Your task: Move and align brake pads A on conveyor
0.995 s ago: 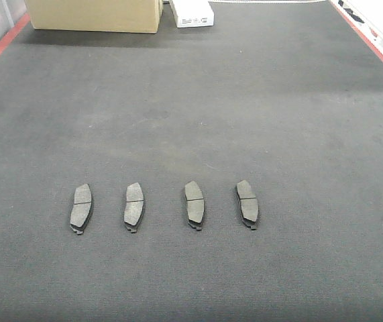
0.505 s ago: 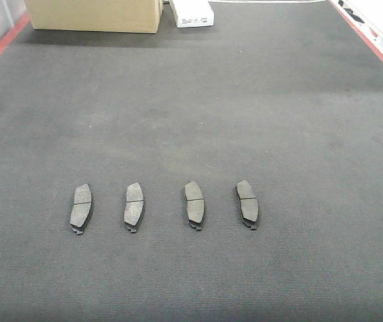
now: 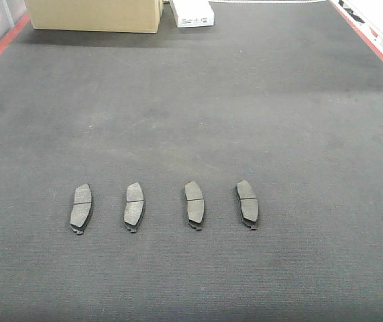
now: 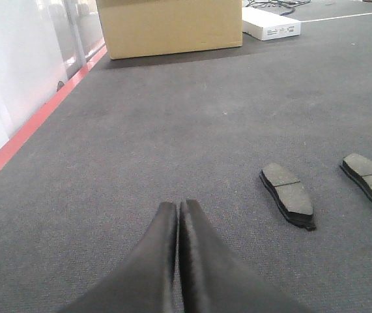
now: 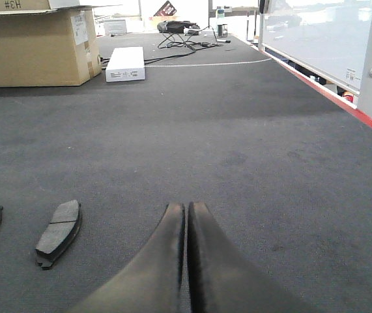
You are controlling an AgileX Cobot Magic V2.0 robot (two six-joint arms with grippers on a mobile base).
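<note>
You are looking down from a high front camera along the conveyor [image 3: 198, 100], taking in all four brake pads A [image 3: 163, 204]. Your left wrist camera is skimming low behind the closed left claw [image 4: 178, 212], sharing the two leftmost pads; your right wrist camera is skimming behind the closed right claw [image 5: 186, 212], sharing the rightmost two.

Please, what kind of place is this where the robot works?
Probably a factory or workshop line, though that is a guess. Four brake pads lie in a row on a wide grey belt with red edges. A cardboard box and a white box stand at its far end.
</note>
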